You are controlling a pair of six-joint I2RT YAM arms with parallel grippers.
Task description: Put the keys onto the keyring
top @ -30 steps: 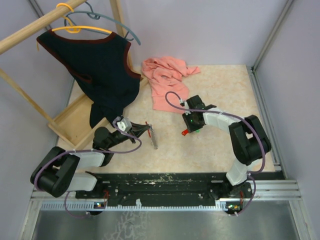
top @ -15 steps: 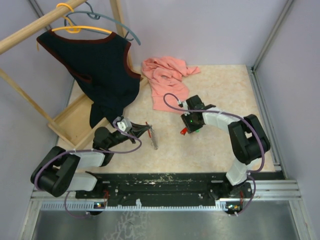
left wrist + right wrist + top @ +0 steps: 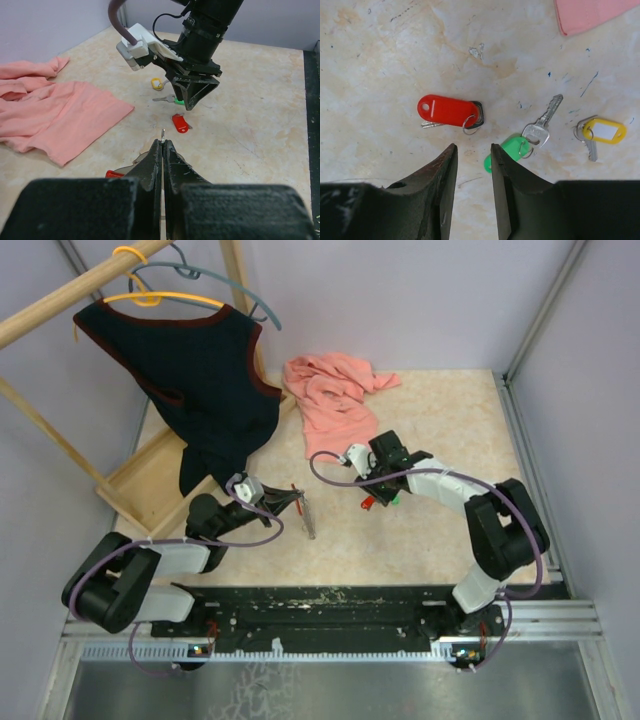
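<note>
Three keys lie on the beige table: a red-tagged key [image 3: 449, 110] [image 3: 180, 123] [image 3: 368, 504], a green-tagged key [image 3: 512, 150] [image 3: 177, 101] and a yellow-tagged key [image 3: 604, 131] [image 3: 156, 83]. My right gripper [image 3: 472, 146] [image 3: 378, 492] hovers open just above them. Its tips sit between the red and green tags, and its right finger covers part of the green one. My left gripper [image 3: 163, 142] [image 3: 285, 502] is shut on the keyring [image 3: 305, 515]. A thin metal tip [image 3: 163, 133] pokes out of the jaws, and the ring's red side [image 3: 114, 173] shows below them.
A crumpled pink cloth [image 3: 335, 400] [image 3: 50, 110] lies behind the keys. A dark vest [image 3: 200, 380] hangs from a wooden rack [image 3: 140, 490] at the back left. Walls and a metal rail [image 3: 525, 450] bound the table on the right.
My right wrist has shifted left and turned over the keys, and its jaws have spread a little wider. The left arm and the keyring have not moved.
</note>
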